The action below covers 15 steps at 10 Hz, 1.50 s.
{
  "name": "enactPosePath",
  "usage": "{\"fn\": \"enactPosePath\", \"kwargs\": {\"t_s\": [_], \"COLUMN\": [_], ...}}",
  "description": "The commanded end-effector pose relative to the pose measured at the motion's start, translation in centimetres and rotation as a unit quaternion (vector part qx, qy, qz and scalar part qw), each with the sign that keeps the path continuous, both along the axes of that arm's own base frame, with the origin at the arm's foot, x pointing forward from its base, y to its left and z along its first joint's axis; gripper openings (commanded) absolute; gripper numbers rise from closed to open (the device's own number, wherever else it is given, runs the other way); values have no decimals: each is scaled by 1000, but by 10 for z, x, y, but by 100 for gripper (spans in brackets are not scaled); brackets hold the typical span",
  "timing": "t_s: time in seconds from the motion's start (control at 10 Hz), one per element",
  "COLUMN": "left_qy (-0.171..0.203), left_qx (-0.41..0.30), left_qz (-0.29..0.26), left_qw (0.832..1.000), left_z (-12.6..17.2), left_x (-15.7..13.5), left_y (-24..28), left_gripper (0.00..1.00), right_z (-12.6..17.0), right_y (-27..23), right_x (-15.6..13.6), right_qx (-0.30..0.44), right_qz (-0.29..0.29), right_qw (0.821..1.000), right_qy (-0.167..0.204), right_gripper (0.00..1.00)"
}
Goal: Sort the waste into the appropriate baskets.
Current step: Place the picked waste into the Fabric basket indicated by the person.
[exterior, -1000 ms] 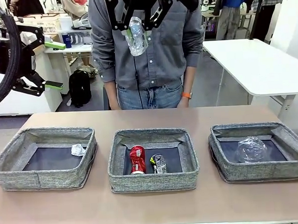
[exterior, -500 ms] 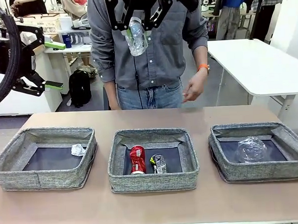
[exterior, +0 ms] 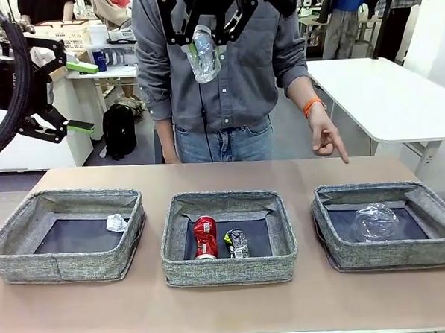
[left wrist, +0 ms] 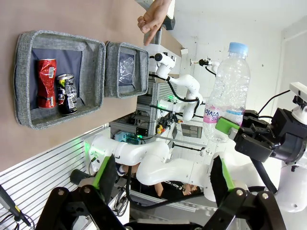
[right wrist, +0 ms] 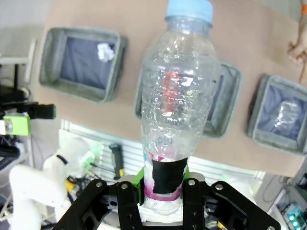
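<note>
Two grippers hang high above our table. Our right gripper, at the top centre of the front view, pinches the clear bottle with pink label by its base, cap pointing down. Our left gripper, at the upper left, stands spread with nothing between its green pads. Lower in the frame we see three grey woven baskets in a row: the left basket holds a crumpled white paper ball, the middle basket a crushed red can beside a crushed dark multicoloured can, the right basket a clear plastic cup. A person's hand points a finger down just above the right basket's far rim.
</note>
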<state>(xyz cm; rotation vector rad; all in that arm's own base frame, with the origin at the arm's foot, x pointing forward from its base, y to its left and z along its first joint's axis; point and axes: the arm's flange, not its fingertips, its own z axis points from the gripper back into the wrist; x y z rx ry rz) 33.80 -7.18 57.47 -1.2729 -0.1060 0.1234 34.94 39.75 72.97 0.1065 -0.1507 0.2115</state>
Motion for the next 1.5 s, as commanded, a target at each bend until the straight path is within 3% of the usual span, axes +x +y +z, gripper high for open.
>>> {"fn": "enactPosePath", "kwargs": {"t_s": [0.0, 0.5, 0.7, 0.9, 1.4], "left_qy": [4, 4, 4, 4, 4], "left_qx": [4, 4, 4, 4, 4], "left_qz": [-3, -3, -3, -3, -3], "left_qw": [1000, 1000, 1000, 1000, 1000], "left_z": [2, 2, 2, 2, 2], "left_x": [-1, -1, -1, -1, -1], "left_y": [2, 2, 2, 2, 2], "left_gripper": [100, 100, 100, 100, 100], "right_z": [3, 0, -17, -50, -152], "right_y": [-1, 0, -51, -125, -272], "right_x": [-2, 0, -1, -7, -52], "right_qx": [6, 0, -25, -137, -126], "right_qz": [-1, 0, 3, -60, 13], "right_qw": [1000, 1000, 1000, 989, 992], "right_qy": [2, 0, 9, 8, 27], "right_gripper": [22, 22, 22, 22, 22]}}
